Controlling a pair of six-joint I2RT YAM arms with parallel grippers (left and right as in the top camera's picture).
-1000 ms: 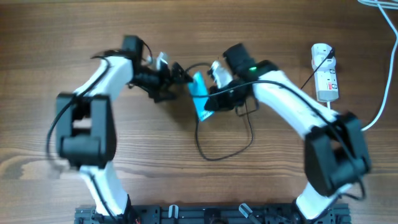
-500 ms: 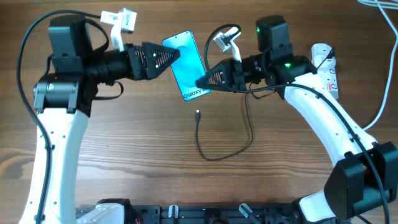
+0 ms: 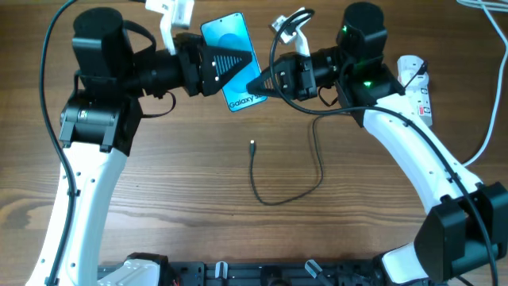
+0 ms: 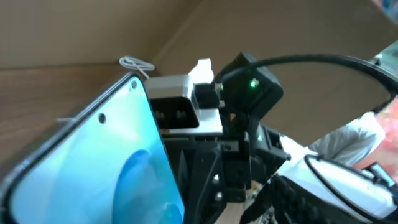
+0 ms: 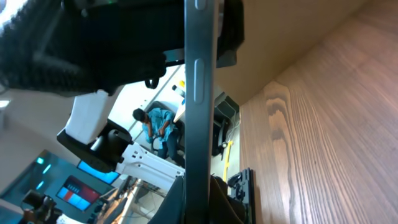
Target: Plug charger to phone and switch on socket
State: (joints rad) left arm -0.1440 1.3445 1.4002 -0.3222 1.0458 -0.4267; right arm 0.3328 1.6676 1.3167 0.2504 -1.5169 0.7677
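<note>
Shifted away, phone (image 3: pixel 225 36) points Galaxy end nearward, right claw (image 3: pixel 255 83) pinching it; left claw (image 3: pixel 248 63) unclear.

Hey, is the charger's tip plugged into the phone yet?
No, the charger's tip lies loose on the table, well apart from the raised phone.

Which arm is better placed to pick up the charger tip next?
Hard to say: the right gripper is shut on the phone. The left gripper reaches over the phone; its grip is unclear. The charger tip lies between both arms.
</note>
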